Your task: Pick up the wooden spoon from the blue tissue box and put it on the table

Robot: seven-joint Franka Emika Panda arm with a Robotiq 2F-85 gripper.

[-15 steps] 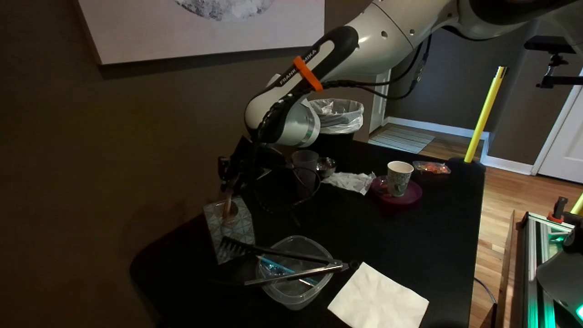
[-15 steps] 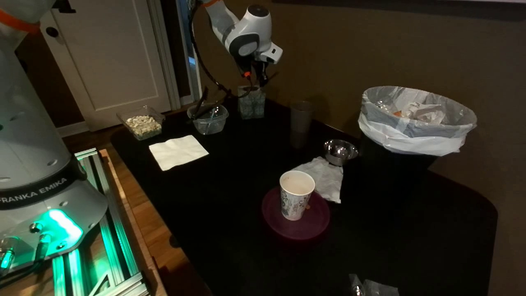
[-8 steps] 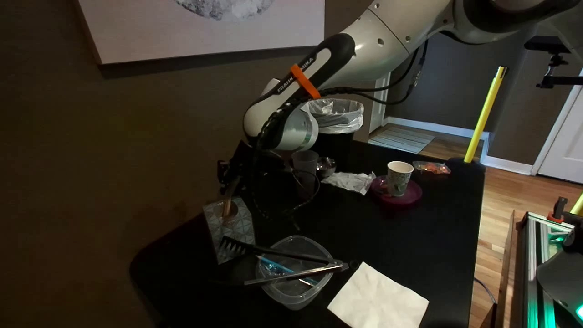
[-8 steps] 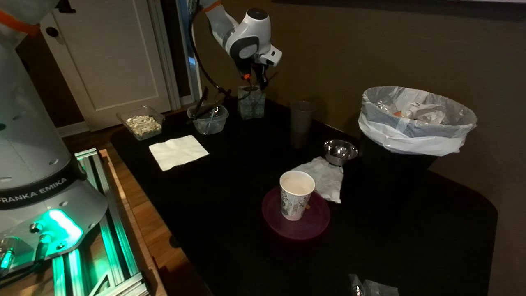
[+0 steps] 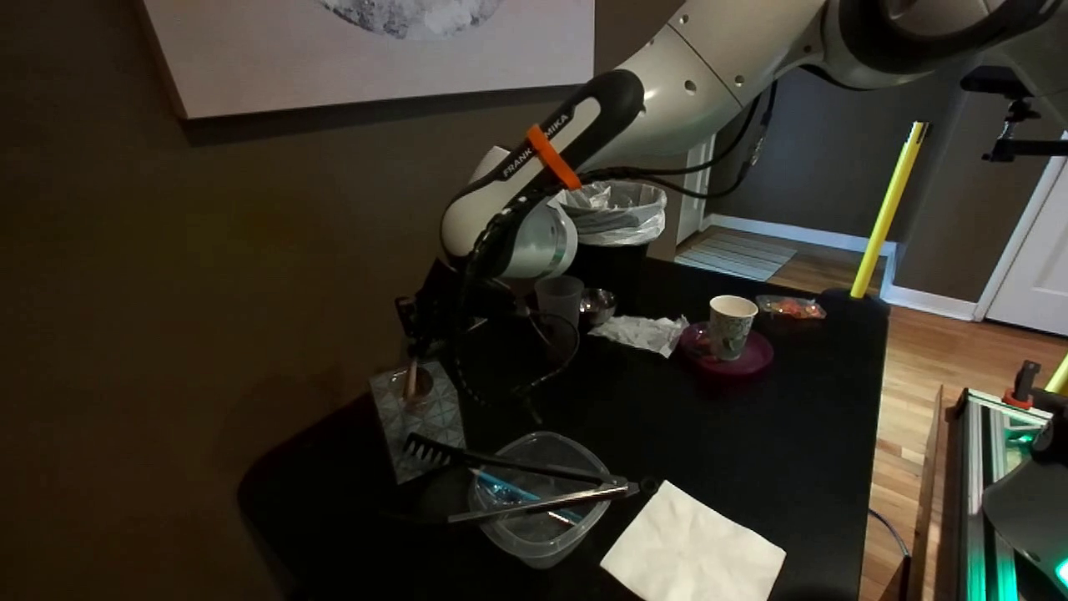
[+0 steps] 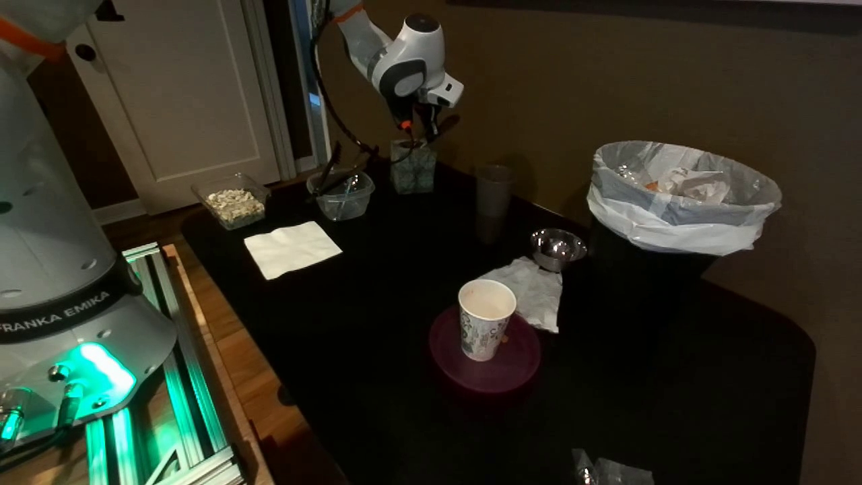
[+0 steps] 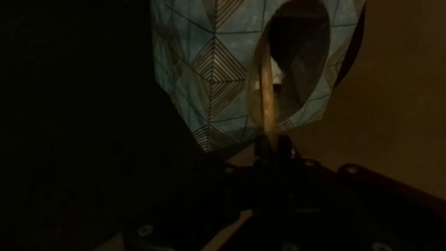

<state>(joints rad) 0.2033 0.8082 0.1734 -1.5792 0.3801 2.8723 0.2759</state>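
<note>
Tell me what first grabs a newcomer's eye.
The white arm hangs over the table, its end effector shut on a wooden spoon reaching into the blue tissue box. In an exterior view, green light glows at the arm's base, and a paper cup stands on a purple plate.

Wooden spoon (image 7: 267,101) — lower end hidden

White arm (image 5: 684,108) (orange band (image 5: 553,158)), black cable (image 5: 613,174), black claw (image 7: 273,145).
</note>
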